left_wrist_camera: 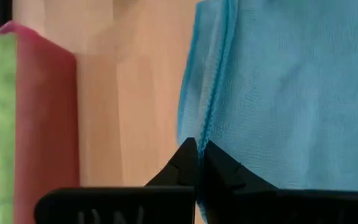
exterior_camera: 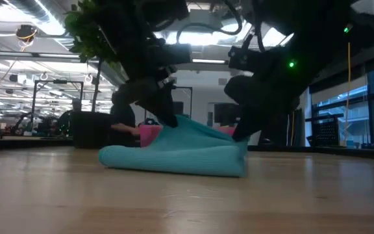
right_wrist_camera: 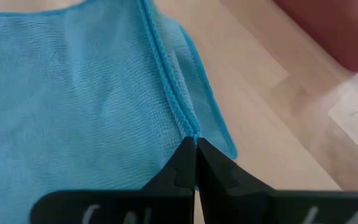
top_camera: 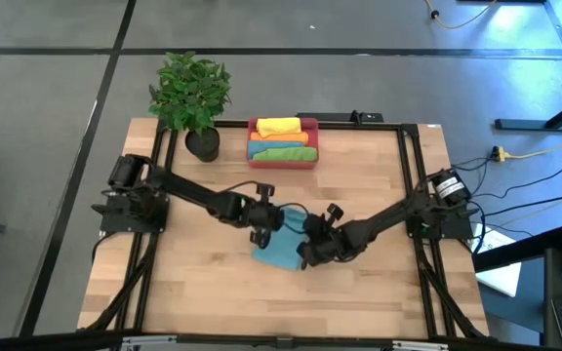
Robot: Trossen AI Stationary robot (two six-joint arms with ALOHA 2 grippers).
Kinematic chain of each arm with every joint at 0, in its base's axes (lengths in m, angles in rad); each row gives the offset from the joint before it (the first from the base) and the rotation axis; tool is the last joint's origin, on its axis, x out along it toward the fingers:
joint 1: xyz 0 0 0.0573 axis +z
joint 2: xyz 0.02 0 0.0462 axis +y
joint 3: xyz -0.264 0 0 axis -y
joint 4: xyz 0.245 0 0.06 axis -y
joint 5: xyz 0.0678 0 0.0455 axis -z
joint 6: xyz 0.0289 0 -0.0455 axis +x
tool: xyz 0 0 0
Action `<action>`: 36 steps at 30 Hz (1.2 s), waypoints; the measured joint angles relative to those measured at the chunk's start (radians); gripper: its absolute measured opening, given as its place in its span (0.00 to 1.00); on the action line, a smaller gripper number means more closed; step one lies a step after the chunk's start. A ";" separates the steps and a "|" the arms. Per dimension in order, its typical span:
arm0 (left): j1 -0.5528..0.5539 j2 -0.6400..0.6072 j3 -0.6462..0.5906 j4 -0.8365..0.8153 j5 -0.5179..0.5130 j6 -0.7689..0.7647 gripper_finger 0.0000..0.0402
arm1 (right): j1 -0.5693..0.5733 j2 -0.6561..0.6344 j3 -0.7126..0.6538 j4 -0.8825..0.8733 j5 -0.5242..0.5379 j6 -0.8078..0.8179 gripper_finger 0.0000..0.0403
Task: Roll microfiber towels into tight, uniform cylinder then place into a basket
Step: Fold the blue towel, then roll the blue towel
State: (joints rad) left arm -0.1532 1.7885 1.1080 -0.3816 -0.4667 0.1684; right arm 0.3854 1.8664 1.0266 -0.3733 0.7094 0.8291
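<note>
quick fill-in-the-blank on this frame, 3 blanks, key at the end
1. Both grippers, left and right, are pinching the edge of a ____ towel.
2. The red basket sits beside the potted ____.
3. The basket holds ____ rolled towels.

Key: blue; plant; four

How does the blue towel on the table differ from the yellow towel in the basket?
The blue towel lies loosely folded on the table, pinched by the shut left gripper and shut right gripper; the yellow towel sits rolled in the basket, untouched. The blue towel looks wider and flatter than the yellow towel. Both are plain soft cloths.
</note>
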 joint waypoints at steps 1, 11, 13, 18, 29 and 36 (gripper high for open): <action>0.010 0.000 0.000 0.001 0.011 -0.001 0.00 | -0.007 0.000 -0.006 0.005 0.000 0.000 0.01; 0.057 0.000 -0.001 0.020 0.040 0.002 0.15 | -0.037 0.001 -0.032 0.010 0.016 -0.026 0.16; 0.056 0.000 -0.001 0.018 -0.017 0.019 0.20 | -0.039 0.001 -0.028 -0.025 0.021 -0.026 0.21; 0.034 -0.008 -0.001 -0.021 -0.100 0.025 0.30 | -0.054 -0.031 0.012 -0.175 0.001 0.005 0.32; -0.164 -0.148 0.000 -0.057 0.018 -0.141 0.32 | 0.016 -0.164 0.061 -0.167 -0.030 -0.116 0.44; -0.341 -0.136 0.001 0.008 -0.011 -0.193 0.32 | 0.168 -0.084 0.043 0.234 -0.106 -0.453 0.44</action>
State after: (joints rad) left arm -0.4938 1.6529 1.1088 -0.3736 -0.4780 -0.0242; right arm 0.5531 1.7826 1.0698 -0.1390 0.6037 0.3758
